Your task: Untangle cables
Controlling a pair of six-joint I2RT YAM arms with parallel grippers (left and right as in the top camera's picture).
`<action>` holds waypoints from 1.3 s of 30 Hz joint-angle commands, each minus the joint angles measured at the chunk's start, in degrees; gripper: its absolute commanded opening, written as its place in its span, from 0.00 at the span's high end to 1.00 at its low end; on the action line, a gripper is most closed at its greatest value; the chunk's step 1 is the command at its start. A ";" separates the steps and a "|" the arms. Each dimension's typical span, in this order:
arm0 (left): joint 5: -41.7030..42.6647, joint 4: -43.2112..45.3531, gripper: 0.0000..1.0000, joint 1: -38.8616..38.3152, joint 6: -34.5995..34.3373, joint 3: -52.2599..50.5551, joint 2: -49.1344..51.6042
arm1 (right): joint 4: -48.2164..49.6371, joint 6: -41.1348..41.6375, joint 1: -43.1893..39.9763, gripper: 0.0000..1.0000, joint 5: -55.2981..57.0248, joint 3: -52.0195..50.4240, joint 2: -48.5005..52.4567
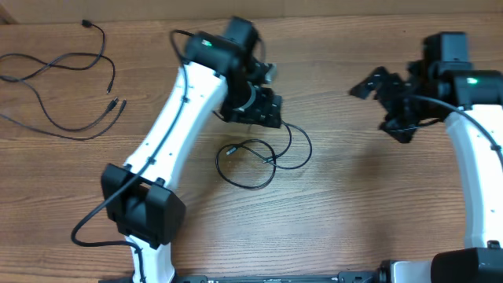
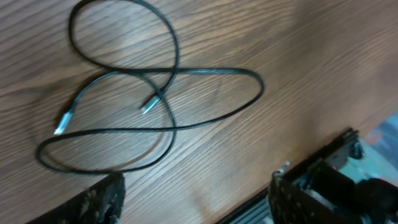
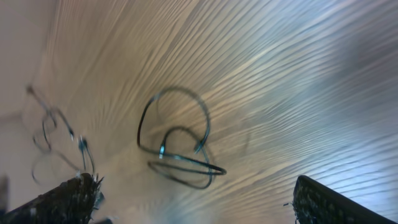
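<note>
Far left on the table [image 1: 354,204], loose black cables [image 1: 49,69] lie spread out. At centre, the left gripper [image 1: 263,114], fingers spread and empty, hovers over the far edge of a looped cable [image 2: 173,127]. At right, the right gripper [image 1: 380,108] is spread wide and holds nothing.

Left arm [image 1: 169,134]: white links, black joint housings, thin black wire [image 1: 94,224] looping out at lower left of frame. Green light [image 1: 206,43] on upper black housing.
Right arm [image 1: 471,149]: same white link, black joints, green light [image 1: 472,79], black wire over link.
Left gripper [image 1: 263,118], right gripper [image 1: 381,106]: all black, angular.
Wrist views: fingers [image 3: 68,199] dark, rough-surfaced, in lower corners of frame.
</note>
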 commanded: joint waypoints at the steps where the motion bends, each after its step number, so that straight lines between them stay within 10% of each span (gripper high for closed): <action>1: -7.63 2.12 0.28 -5.38 -10.86 -2.34 -1.49 | -0.24 -0.09 -5.95 0.00 2.16 0.87 -0.57; 28: -25.29 33.31 0.15 -23.67 -14.67 -26.34 -0.20 | -0.28 -0.07 -13.49 0.00 6.97 0.87 -0.57; 39: -24.06 41.27 0.39 -24.35 -15.15 -32.11 -0.15 | -0.17 -0.07 -13.49 0.00 6.97 0.87 -0.57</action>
